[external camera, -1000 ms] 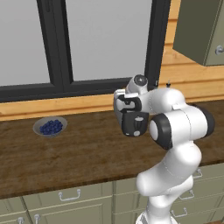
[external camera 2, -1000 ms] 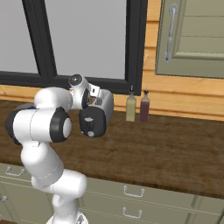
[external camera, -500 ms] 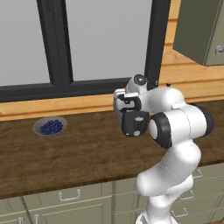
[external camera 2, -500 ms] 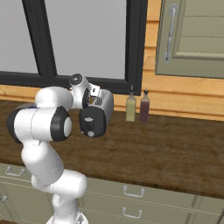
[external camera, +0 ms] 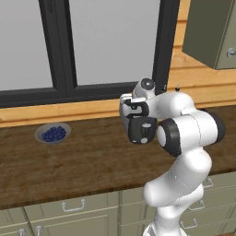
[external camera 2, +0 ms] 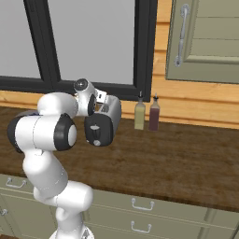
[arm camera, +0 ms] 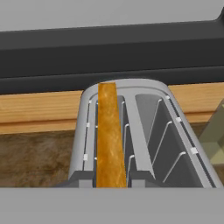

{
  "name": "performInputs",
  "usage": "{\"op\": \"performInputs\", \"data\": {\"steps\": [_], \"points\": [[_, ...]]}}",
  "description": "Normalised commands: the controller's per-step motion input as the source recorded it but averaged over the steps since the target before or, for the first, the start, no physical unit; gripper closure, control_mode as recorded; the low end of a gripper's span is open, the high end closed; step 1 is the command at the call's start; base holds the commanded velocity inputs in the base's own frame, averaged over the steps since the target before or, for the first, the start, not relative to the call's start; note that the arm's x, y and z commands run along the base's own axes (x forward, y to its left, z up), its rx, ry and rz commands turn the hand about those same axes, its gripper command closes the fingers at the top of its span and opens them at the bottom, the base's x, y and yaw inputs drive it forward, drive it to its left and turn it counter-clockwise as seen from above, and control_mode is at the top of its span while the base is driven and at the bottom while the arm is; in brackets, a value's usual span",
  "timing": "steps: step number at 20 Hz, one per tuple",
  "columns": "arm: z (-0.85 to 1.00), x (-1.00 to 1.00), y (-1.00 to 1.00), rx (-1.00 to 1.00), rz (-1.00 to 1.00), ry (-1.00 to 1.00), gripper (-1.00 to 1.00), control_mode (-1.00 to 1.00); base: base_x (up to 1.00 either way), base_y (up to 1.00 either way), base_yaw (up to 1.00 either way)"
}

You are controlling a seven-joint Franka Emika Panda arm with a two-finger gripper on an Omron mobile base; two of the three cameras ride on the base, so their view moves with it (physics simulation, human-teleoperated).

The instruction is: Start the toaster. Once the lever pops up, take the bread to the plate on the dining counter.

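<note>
Hand view looks down along the toaster point(arm camera: 131, 140) from its near end; bread point(arm camera: 109, 140) stands upright in the left slot, right slot bare; window frame and wooden sill behind. Right base view: toaster point(external camera 2: 109, 114) on the dark counter point(external camera 2: 186, 163) near the window, black end panel facing out, two bottles point(external camera 2: 146, 113) just right of it; hand hangs close above its near end. Gripper's fingers show at the bottom of the hand view; they stand apart, holding nothing visible. Bowl of berries point(external camera: 53, 133) well left. Risk: narrow fingers may slip off the small lever, or push the light toaster along the counter rather than latch it; lever itself discernible as a light tab on the black end panel.
</note>
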Motion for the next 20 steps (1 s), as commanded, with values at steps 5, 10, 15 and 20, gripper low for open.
{"op": "performInputs", "data": {"steps": [5, 10, 15, 20], "points": [[0.00, 0.00, 0.00, 0.00, 0.00, 0.00, 1.00, -1.00, 0.00, 0.00, 0.00], [0.00, 0.00, 0.00, 0.00, 0.00, 0.00, 1.00, -1.00, 0.00, 0.00, 0.00], [0.00, 0.00, 0.00, 0.00, 0.00, 0.00, 1.00, -1.00, 0.00, 0.00, 0.00], [0.00, 0.00, 0.00, 0.00, 0.00, 0.00, 1.00, -1.00, 0.00, 0.00, 0.00]]}}
